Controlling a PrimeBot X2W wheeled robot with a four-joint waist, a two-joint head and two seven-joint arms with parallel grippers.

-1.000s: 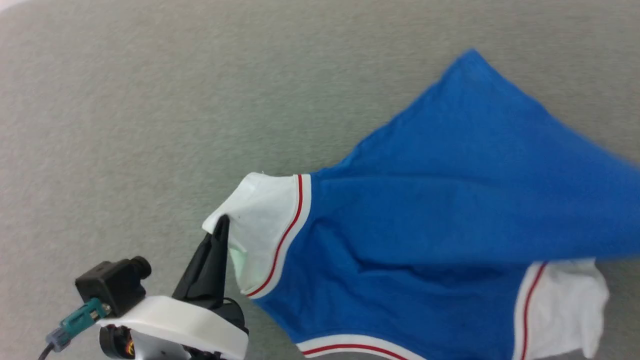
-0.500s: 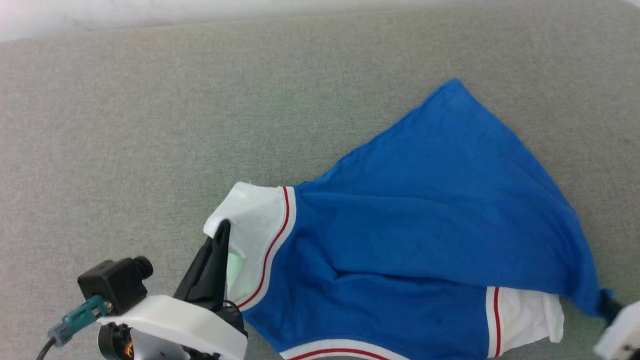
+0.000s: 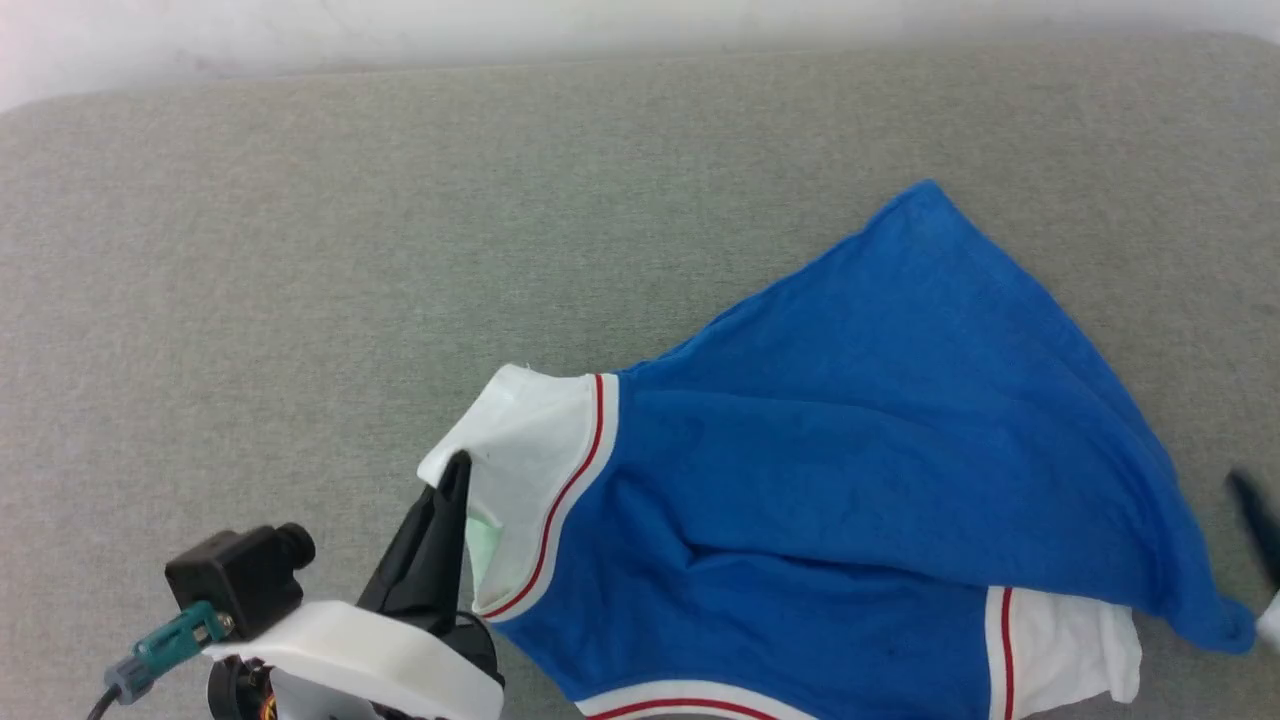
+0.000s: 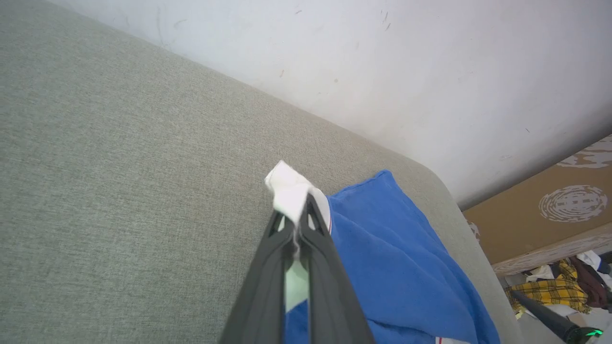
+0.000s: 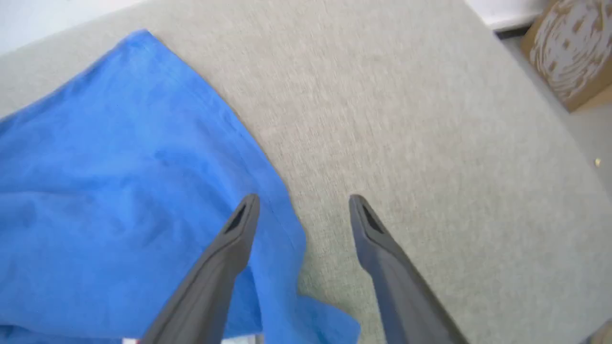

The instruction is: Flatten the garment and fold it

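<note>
The garment (image 3: 860, 450) is a royal-blue shirt with white sleeves and thin red stripes, lying rumpled on the grey cloth surface (image 3: 300, 250). My left gripper (image 3: 452, 470) is shut on the edge of its white left sleeve (image 3: 520, 450), which pokes past the fingertips in the left wrist view (image 4: 289, 191). My right gripper (image 5: 303, 205) stands open just above the garment's blue right edge (image 5: 143, 167), holding nothing; its left finger (image 5: 229, 243) hangs over the blue cloth. A dark finger (image 3: 1255, 515) of it shows at the head view's right edge.
A pale wall (image 4: 382, 57) borders the far side of the surface. Past the surface's rounded corner, a brown cardboard box (image 4: 564, 200) and a heap of clothes (image 4: 564, 286) sit on the floor. Bare grey surface stretches to the left and behind the garment.
My right gripper has opened and let go of the blue corner, which now lies on the surface. The lifted blue cloth has settled. The left gripper keeps its hold on the sleeve.
</note>
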